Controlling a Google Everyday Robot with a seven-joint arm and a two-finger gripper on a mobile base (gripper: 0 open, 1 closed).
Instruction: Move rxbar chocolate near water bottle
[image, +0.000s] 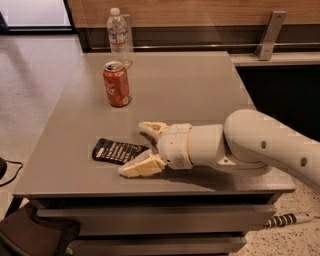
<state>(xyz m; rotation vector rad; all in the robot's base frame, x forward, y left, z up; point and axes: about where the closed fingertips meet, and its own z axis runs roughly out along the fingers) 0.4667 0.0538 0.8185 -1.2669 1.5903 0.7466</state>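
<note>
The gripper (136, 148) sits low over the front of the gray table (200, 85), and the big white arm (260, 145) comes in from the right. Its two fingers (152, 128) are spread wide apart. The rxbar chocolate (116, 151) lies flat on the table, and its right end is between the fingers. The water bottle (118, 37) stands at the far edge, well apart from the bar. A red soda can (116, 85) stands between them.

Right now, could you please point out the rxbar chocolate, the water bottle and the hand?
rxbar chocolate (116, 151): camera view, centre of the wrapper.
water bottle (119, 39): camera view, on its label.
hand (132, 148): camera view, midway between its open fingertips, astride the bar's right end.
</note>
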